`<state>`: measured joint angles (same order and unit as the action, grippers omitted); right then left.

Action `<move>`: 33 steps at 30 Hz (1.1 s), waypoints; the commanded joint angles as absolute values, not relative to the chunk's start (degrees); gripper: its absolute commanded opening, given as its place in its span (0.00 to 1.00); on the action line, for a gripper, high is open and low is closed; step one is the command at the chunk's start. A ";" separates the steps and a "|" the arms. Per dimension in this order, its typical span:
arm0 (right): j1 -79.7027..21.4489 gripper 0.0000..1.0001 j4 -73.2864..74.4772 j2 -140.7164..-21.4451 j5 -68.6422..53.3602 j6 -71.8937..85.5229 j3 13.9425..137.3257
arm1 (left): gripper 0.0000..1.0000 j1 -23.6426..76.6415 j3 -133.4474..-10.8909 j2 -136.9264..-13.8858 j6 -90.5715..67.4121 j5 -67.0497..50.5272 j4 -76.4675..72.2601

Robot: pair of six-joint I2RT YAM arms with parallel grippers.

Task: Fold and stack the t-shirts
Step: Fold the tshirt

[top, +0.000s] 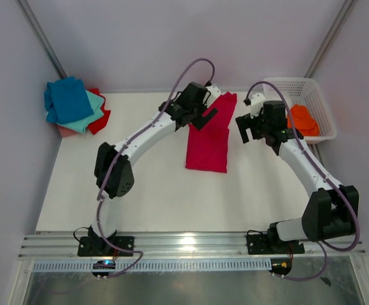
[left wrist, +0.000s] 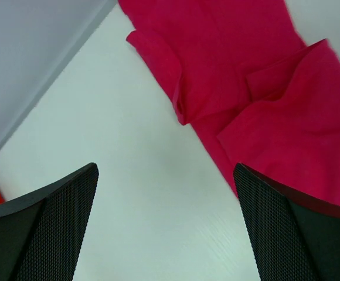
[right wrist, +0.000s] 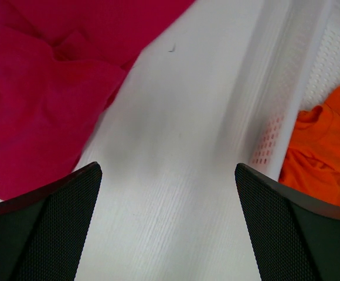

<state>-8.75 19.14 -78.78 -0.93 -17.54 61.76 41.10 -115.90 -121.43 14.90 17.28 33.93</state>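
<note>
A crimson t-shirt (top: 208, 136) lies folded into a long strip in the middle of the table; it also shows in the left wrist view (left wrist: 258, 82) and the right wrist view (right wrist: 35, 88). My left gripper (top: 203, 117) is open and empty, hovering at the strip's far left edge. My right gripper (top: 245, 130) is open and empty, over bare table between the strip and the basket. A stack of folded tees, blue on top (top: 69, 100), then teal (top: 94, 108), red and pink, sits at the far left. An orange tee (top: 302, 119) lies in the basket and shows in the right wrist view (right wrist: 325, 146).
The white lattice basket (top: 312, 89) stands at the far right corner, its wall close to my right gripper (right wrist: 287, 88). Grey walls close in the table at the back and sides. The arm bases are bolted on the rail at the near edge.
</note>
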 commanded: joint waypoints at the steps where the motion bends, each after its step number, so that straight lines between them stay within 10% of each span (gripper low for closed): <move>1: -9.23 0.99 19.95 -81.64 -13.68 -20.47 64.77 | 0.99 39.12 -112.34 -114.10 8.01 5.84 35.06; 16: -10.81 0.99 27.59 -99.40 -39.53 -21.00 78.22 | 0.99 33.31 -108.63 -120.57 11.24 -57.08 51.58; 33: -11.51 0.99 42.01 -112.93 -47.72 -24.08 89.38 | 0.99 32.26 -115.49 -131.84 33.92 -66.53 76.55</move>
<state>-11.16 39.27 -111.94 -45.74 -22.50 87.02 32.25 -114.98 -132.31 29.80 -63.77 73.54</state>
